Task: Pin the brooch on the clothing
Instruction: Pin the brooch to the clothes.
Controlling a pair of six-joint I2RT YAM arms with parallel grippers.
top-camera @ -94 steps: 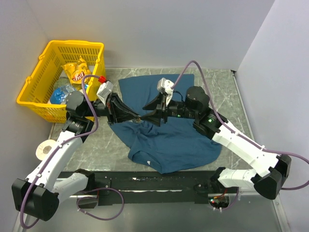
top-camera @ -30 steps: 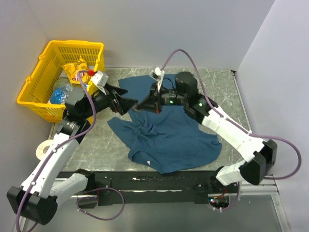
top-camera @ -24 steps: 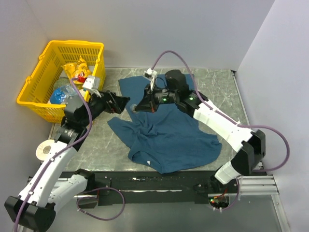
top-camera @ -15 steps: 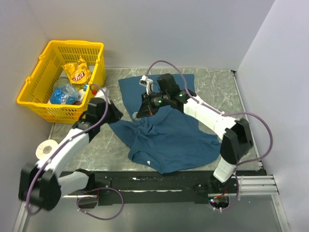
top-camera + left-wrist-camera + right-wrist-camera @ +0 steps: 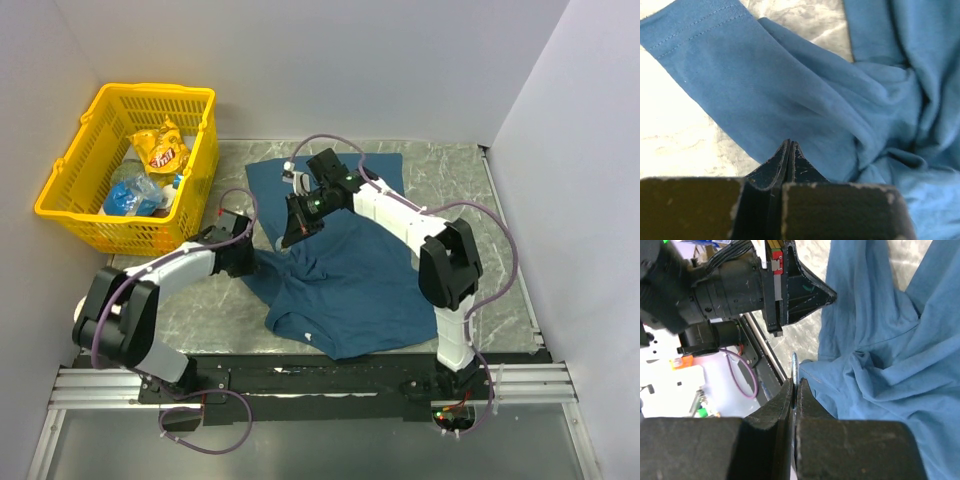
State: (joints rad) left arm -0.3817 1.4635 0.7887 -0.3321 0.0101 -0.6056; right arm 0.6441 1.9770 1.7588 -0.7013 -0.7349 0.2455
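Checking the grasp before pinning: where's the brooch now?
Right wrist view, centre: the brooch stands edge-on, pinched between the fingertips of the right hand, close to the shirt and its bunched folds. The left hand is just beyond it.

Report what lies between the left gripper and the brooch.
Right wrist view: a strip of bare table and the edge of the clothing separate the left gripper from the brooch held by the right gripper.
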